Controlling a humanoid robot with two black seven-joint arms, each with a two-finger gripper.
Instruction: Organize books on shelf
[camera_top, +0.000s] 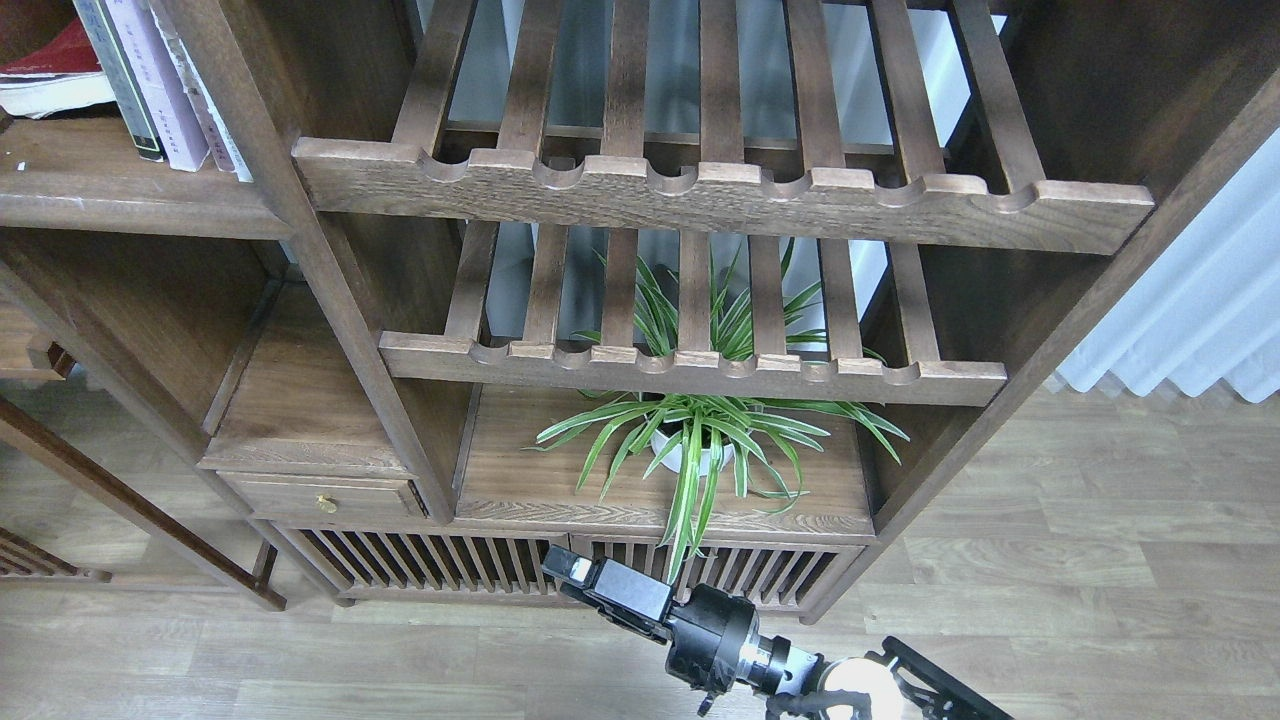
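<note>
Nearest, at the bottom edge of the view, one black arm comes in from the lower right. Its end effector (572, 570) hangs over the floor in front of the cabinet's slatted base, carrying nothing. It is seen from above and dark, so I cannot tell whether its fingers are wide or narrow. From its entry side I take it for the right arm; no left end effector shows.

Just beyond it, a spider plant (690, 440) in a white pot stands on the cabinet's lower board, with two slatted racks (700, 190) above it.

Farthest, in the top left corner, lies the shelf (110, 195), a flat dark board with a rounded front edge. At its right end, against the upright post, several books (160, 85) stand upright, pale lavender and white spines outward. Left of them a red book (45, 65) lies flat, its pale page edges facing forward, partly cut off by the view's edge. I cannot see a black-bordered one.

The books are well apart from the end effector, up and to the left, with the cabinet post between.

They look like thick paperbacks: fairly heavy for their size, stiff along the spine but limp at the covers and smooth enough to slip. The red one would best be taken across its thickness near the spine, and lifted level so the pages do not fan open.
</note>
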